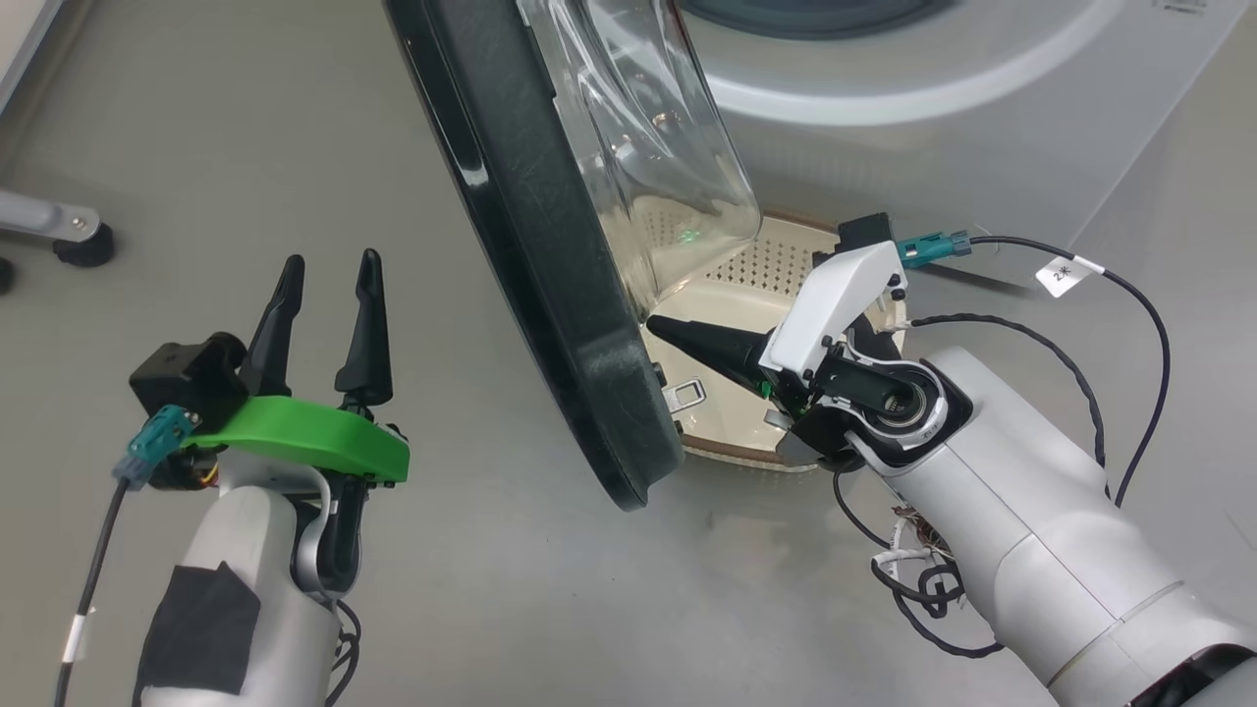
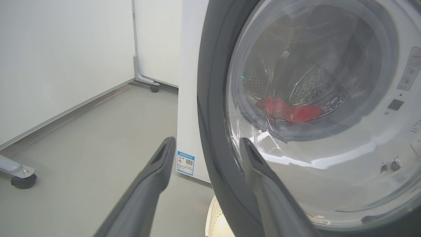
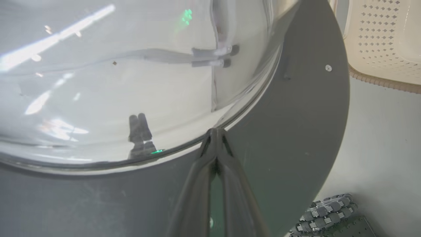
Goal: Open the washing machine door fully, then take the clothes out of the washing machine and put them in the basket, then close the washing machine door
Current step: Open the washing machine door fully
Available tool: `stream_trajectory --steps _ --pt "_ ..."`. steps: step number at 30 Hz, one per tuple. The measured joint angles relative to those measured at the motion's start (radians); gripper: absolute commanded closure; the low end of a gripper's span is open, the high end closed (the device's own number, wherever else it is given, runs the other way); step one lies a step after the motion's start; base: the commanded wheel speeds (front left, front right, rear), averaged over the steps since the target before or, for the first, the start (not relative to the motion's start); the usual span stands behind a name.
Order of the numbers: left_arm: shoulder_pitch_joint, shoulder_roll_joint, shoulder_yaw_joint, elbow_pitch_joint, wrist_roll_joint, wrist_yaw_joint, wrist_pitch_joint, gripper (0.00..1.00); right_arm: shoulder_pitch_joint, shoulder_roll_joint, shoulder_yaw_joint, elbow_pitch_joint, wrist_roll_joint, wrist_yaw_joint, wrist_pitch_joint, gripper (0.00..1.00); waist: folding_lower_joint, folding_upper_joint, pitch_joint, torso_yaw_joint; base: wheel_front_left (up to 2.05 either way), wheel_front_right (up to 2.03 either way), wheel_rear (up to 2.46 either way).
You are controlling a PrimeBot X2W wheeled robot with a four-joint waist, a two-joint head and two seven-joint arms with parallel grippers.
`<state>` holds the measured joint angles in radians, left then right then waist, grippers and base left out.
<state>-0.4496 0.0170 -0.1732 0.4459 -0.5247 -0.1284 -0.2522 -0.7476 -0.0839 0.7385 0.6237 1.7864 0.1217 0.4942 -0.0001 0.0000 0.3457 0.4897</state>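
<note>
The washing machine door (image 1: 550, 295) stands partly open, its black rim edge-on toward me and its glass bowl (image 1: 648, 147) bulging to the right. My right gripper (image 1: 656, 327) is shut with nothing in it, its tips against the door's inner face where rim meets glass (image 3: 215, 130). My left gripper (image 1: 329, 265) hangs open to the left of the door, apart from it. Through the door glass (image 2: 312, 98) red clothes (image 2: 289, 110) lie in the drum of the white washing machine (image 1: 933, 118). The cream basket (image 1: 776, 265) sits on the floor below the door, partly hidden by it and by my right arm.
A wheeled grey frame leg (image 1: 69, 236) stands at the far left on the grey floor. White wall panels (image 2: 59, 59) rise to the left of the machine. Loose cables (image 1: 1129, 324) trail from my right arm.
</note>
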Motion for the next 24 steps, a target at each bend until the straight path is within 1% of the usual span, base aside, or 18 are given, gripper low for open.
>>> stream_trajectory --steps 10,17,24 --pt "0.031 0.0 0.017 0.026 0.016 0.0 0.0 0.0 0.028 0.01 -0.046 -0.024 0.019 0.0 -0.062 1.0 0.0 0.0 -0.049 -0.034 0.0 0.0 0.0" --pt "0.051 0.001 0.039 0.03 0.028 0.0 0.0 0.0 0.078 0.014 -0.093 -0.075 0.046 0.0 -0.113 1.0 0.0 0.0 -0.087 -0.059 0.0 0.0 0.0" --pt "0.088 0.001 0.05 0.029 0.055 0.0 0.0 0.0 0.137 0.015 -0.141 -0.126 0.044 0.0 -0.169 1.0 0.0 0.0 -0.116 -0.088 0.0 0.0 0.0"
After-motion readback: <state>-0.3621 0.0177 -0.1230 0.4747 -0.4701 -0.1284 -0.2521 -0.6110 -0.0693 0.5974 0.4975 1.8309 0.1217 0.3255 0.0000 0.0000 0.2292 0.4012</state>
